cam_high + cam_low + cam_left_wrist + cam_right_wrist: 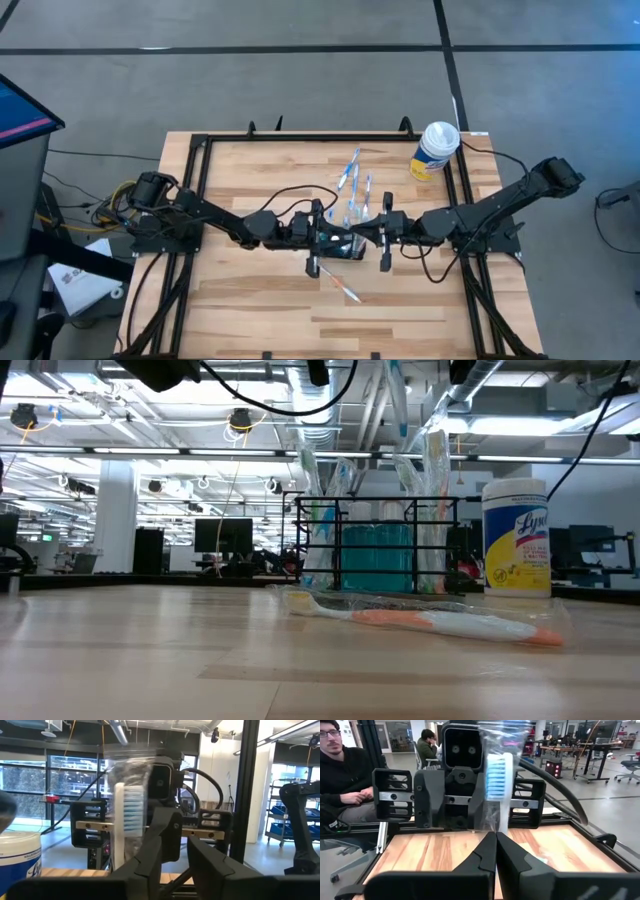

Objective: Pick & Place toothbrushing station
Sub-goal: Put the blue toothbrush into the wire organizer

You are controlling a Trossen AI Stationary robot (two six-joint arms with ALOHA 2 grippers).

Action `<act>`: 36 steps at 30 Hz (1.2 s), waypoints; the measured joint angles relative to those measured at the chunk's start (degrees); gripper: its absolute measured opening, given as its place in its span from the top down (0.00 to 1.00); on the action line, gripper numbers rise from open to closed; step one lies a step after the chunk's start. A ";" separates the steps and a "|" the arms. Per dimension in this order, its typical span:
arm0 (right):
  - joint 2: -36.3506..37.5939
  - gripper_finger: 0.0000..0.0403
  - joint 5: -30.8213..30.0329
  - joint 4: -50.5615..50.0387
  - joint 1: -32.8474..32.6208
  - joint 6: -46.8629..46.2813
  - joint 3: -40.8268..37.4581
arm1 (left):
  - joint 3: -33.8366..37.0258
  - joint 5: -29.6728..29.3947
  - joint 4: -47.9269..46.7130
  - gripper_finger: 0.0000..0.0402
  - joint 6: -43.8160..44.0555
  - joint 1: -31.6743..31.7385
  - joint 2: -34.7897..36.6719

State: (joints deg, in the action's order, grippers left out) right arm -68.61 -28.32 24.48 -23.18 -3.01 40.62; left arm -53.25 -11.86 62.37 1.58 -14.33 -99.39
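Workshop hall behind, wooden desk [260,300] with a black frame; both arms meet at its middle.

Right pincer [495,837]: fingers pressed together, pinching the neck of a clear-bagged toothbrush with blue bristles [497,775], held upright. The left arm's wrist sits directly behind the brush in that view.

Left pincer [172,850]: jaws part-way apart, a narrow gap, right at the same bagged brush [131,805]. Can't tell from this angle whether its pads touch the bag or have just let go. Looks like a handoff between arms.

Toothbrushing station [375,545]: black wire holder with slots, upright at desk centre, directly under the two pincers in the high view [345,235]. Several brushes already stand in it.

Further out: one bagged orange-and-white toothbrush [430,622] lies flat on the desk in front of the station. Lysol canister [436,150] at the far right corner, well apart. Two people sit beyond the desk.

Progress, my read: well underway. Left: slot the held brush, then pick up the loose one.
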 joint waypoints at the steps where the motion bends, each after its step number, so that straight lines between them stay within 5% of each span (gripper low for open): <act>1: 0.24 1.00 0.02 -0.19 -0.16 0.00 0.00 | 0.00 -0.01 -0.11 0.77 0.00 -0.14 0.00; 16: 1.13 1.00 -0.07 -0.41 -1.88 0.02 0.02 | 5.60 -1.92 -4.89 0.73 -2.80 -1.26 9.55; 36: 0.80 1.00 -0.07 0.10 -1.40 0.02 0.02 | 4.77 -1.22 -3.90 0.57 0.86 2.21 6.81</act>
State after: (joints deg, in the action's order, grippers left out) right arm -67.81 -28.38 24.58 -24.58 -2.98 40.64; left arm -48.49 -13.08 58.47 2.44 -12.12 -92.59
